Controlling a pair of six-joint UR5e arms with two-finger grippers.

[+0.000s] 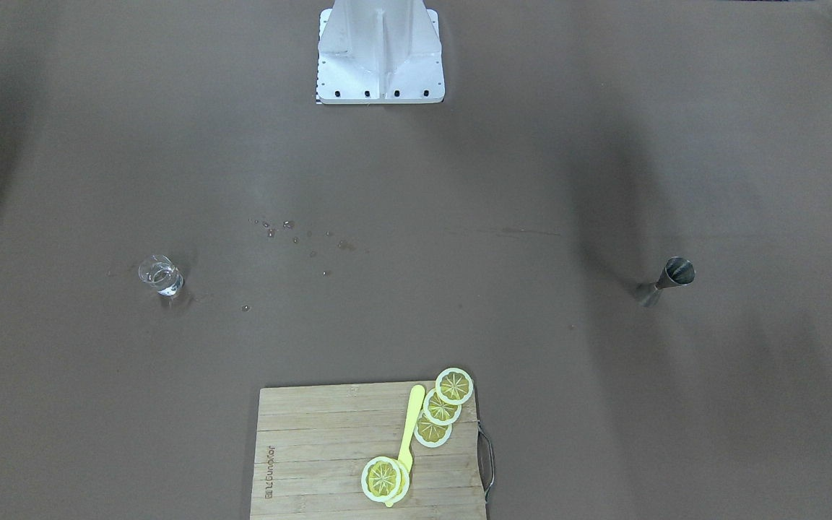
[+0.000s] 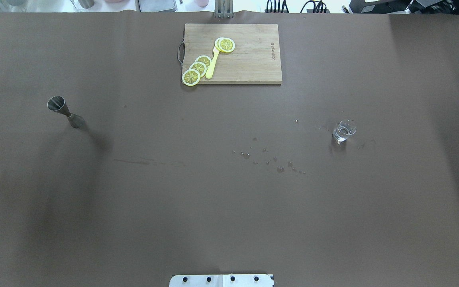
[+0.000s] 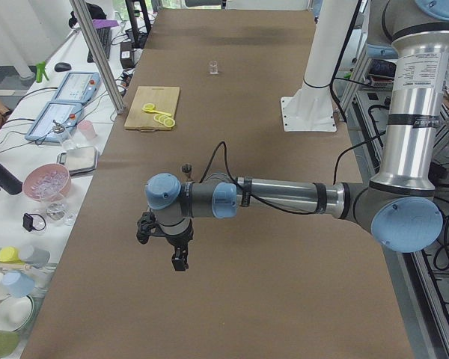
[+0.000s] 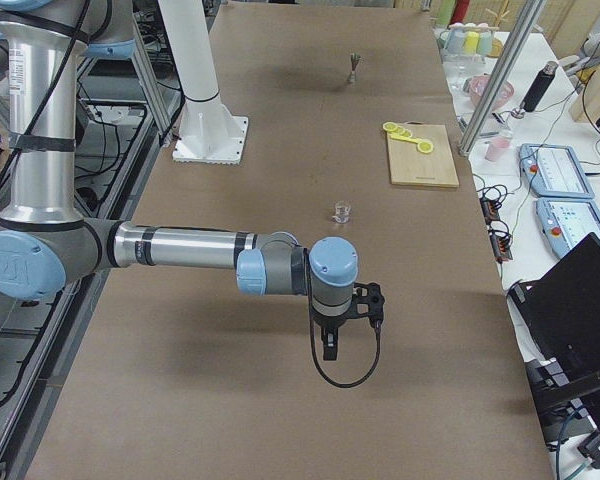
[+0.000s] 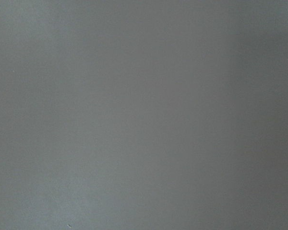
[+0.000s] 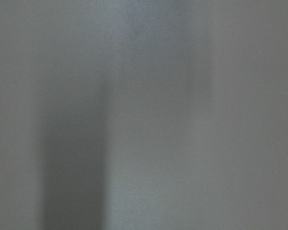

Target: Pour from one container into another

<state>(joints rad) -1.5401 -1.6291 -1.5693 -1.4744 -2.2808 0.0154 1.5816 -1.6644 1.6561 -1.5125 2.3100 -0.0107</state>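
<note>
Glass (image 2: 344,130) is standing upright on the desk (image 2: 213,219), on the right in the overhead view, w/ some clear liquid in it. Jigger (image 2: 65,112) is standing upright on the left, well apart from the glass. Droplets (image 2: 269,161) are lying btwn them, nearer the glass. Left pincer (image 3: 179,260) & right pincer (image 4: 329,348) are each hanging over bare desk, pointing down, apart from both items. Can't tell how far either is gaping. Board (image 2: 253,59) w/ lemon slices (image 2: 197,68) is sitting at the far edge.

The clear tumbler (image 2: 344,130) holding liquid and the steel hourglass jigger (image 2: 65,112) stand upright, well apart.
</note>
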